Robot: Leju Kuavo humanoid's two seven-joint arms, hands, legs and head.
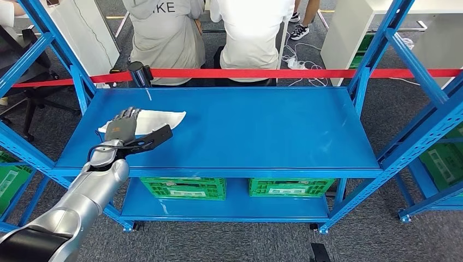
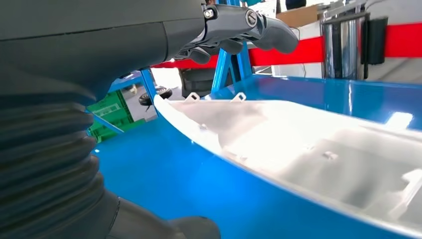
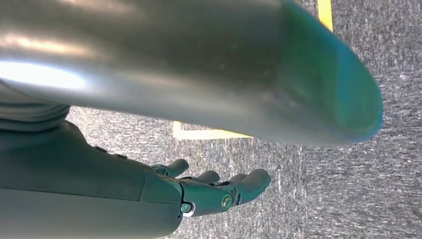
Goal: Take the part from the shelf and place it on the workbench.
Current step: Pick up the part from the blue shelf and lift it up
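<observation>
A flat white part [image 1: 159,118] lies on the left rear of the blue shelf's top board [image 1: 262,128]. My left hand [image 1: 123,129] reaches over the part's near end, fingers spread above it and the wrist camera's black mount sticking out to the right. In the left wrist view the fingers [image 2: 238,26] hover over the white part [image 2: 308,149] with a gap between, gripping nothing. My right hand [image 3: 219,191] hangs above the grey floor with its fingers loosely extended and nothing in it.
Blue uprights [image 1: 377,52] frame the shelf on both sides. A red barrier tape [image 1: 306,73] and a metal post [image 1: 140,73] run behind it, with two seated people [image 1: 164,38] beyond. Green crates [image 1: 183,187] stand on the lower board.
</observation>
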